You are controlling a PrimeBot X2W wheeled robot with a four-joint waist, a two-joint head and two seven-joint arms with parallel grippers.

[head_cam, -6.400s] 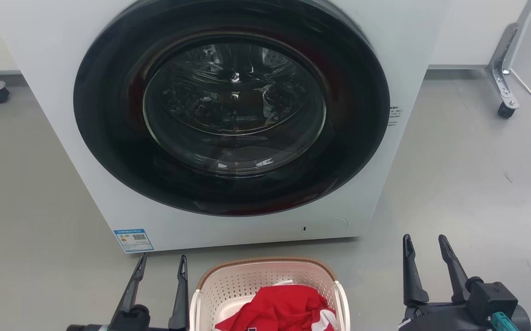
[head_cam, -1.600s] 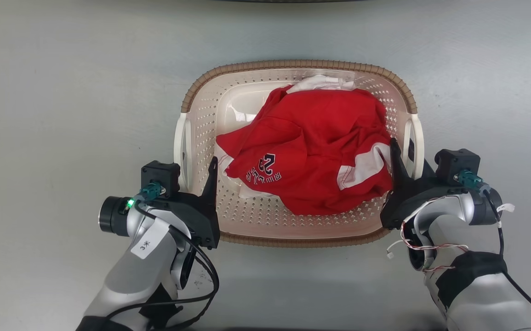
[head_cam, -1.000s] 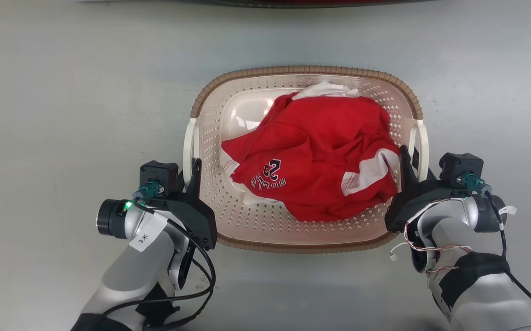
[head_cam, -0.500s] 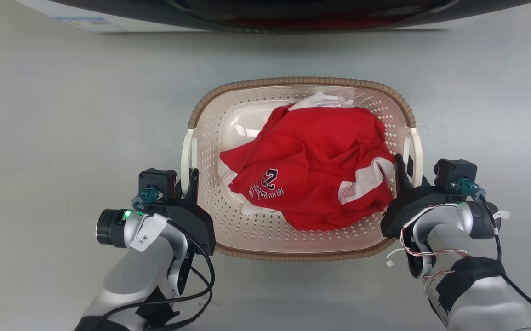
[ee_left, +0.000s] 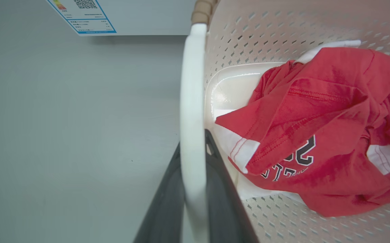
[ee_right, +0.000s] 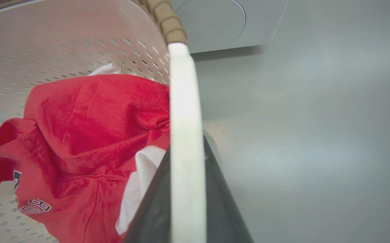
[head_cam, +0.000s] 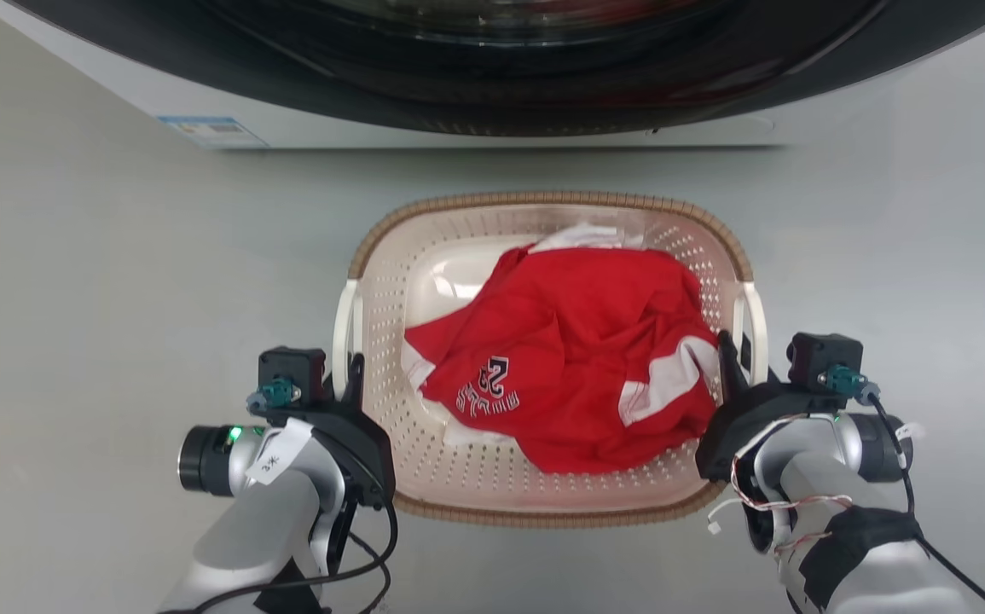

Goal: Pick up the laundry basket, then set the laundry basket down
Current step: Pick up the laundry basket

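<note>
The laundry basket is cream, perforated and brown-rimmed, and sits in the middle of the head view with a red jersey inside. My left gripper is shut on its white left handle. My right gripper is shut on the right handle. In the left wrist view the handle runs between the two dark fingers of the left gripper. The right wrist view shows the other handle clamped the same way in the right gripper. I cannot tell whether the basket is off the floor.
The white washing machine with its dark round door stands just beyond the basket's far rim. Its label and lower panel show in the wrist views. Bare grey floor lies on both sides.
Both grippers have shut on the basket's handles and stayed there. The head view has shifted, bringing the washing machine into the top of the picture, while basket and grippers keep their places relative to each other.
</note>
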